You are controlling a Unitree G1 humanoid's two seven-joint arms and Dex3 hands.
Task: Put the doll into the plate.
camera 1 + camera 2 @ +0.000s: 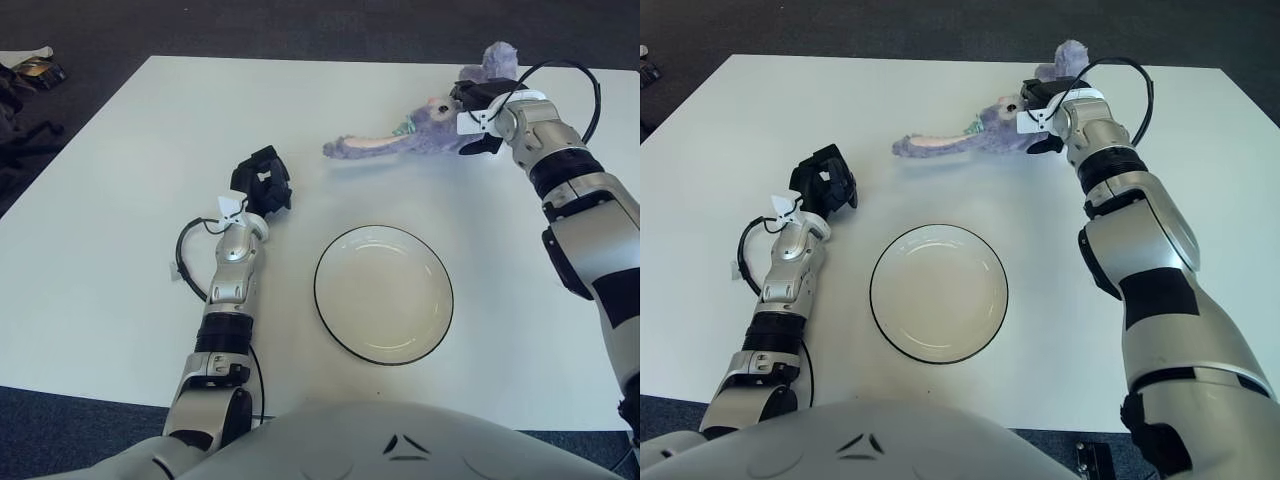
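Doll (420, 137): purple plush, far right of the white bench (120, 200), between the open right hand (482, 112) fingers. Plate (384, 292): nearer, well apart, bare. Left hand (262, 183): left of plate, fingers curled, holding nothing.

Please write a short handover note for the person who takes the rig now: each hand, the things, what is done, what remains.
Right hand: open around the purple plush doll at the table's far right; the doll's long ear trails toward the left.
Left hand: idle, left of the white round plate with dark rim, holds nothing.
Done: right hand brought to the doll.
Left: grasp the doll, carry it to the plate, which holds nothing yet, and release it.
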